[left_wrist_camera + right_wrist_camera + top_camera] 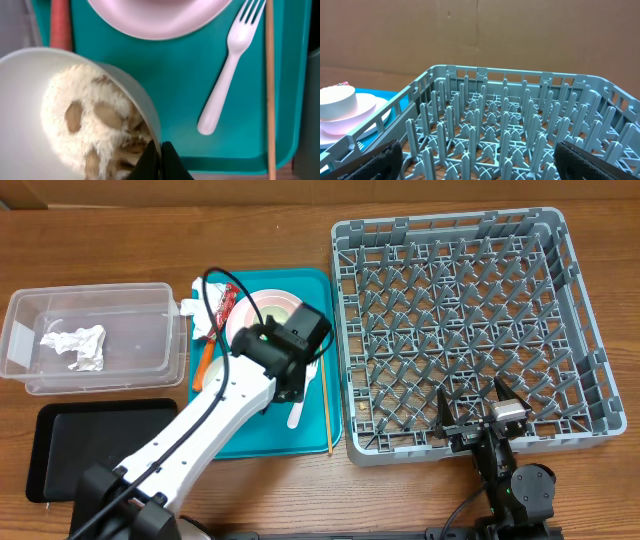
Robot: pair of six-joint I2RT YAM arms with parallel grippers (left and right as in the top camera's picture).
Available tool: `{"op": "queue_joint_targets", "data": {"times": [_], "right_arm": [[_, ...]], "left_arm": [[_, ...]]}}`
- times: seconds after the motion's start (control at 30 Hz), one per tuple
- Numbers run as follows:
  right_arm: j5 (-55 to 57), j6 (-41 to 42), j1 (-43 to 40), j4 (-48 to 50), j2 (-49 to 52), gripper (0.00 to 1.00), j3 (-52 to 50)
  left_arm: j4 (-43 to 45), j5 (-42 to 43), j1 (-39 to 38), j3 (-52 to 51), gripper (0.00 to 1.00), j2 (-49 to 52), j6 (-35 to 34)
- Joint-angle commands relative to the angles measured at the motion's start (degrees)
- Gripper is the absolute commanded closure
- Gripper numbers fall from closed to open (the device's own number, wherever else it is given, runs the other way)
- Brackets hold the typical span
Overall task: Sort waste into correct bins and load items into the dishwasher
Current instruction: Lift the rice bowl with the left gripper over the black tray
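My left claw (160, 159) pinches the white bowl (22, 100) by its rim over the teal tray (180, 100), its rice (75, 90) bound for a bin; my right claw (471, 398) hangs spread at the dish rack (450, 290).

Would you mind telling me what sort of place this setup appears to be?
Probably a lab bench staged as a dish-return station: a grey dish rack, a teal serving tray carrying a pink plate, and a clear tub holding crumpled tissue.

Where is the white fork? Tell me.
Left wrist view, right side: the fork lies on the teal tray, between the pink plate and the chopstick.
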Motion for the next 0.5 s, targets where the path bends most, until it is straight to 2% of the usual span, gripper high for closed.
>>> {"op": "queue_joint_targets", "data": {"times": [0.0, 0.1, 0.27, 0.47], "right_arm": [[0.15, -0.04, -0.37, 0.33, -0.48, 0.00, -0.59], [0.15, -0.02, -0.37, 0.33, -0.48, 0.00, -0.59], [0.15, -0.02, -0.37, 0.33, -0.48, 0.00, -0.59], [0.15, -0.02, -0.37, 0.33, -0.48, 0.00, -0.59]], "left_arm": [[-3.67, -1.53, 3.13, 6.84, 0.96, -4.31, 4.31], [-4.33, -1.60, 6.86, 7.65, 0.96, -7.50, 5.51], [-6.49, -1.44, 19.12, 7.65, 0.96, -15.47, 8.57], [-5.92, -1.44, 28.68, 6.71, 0.96, -22.03, 8.55]]}}
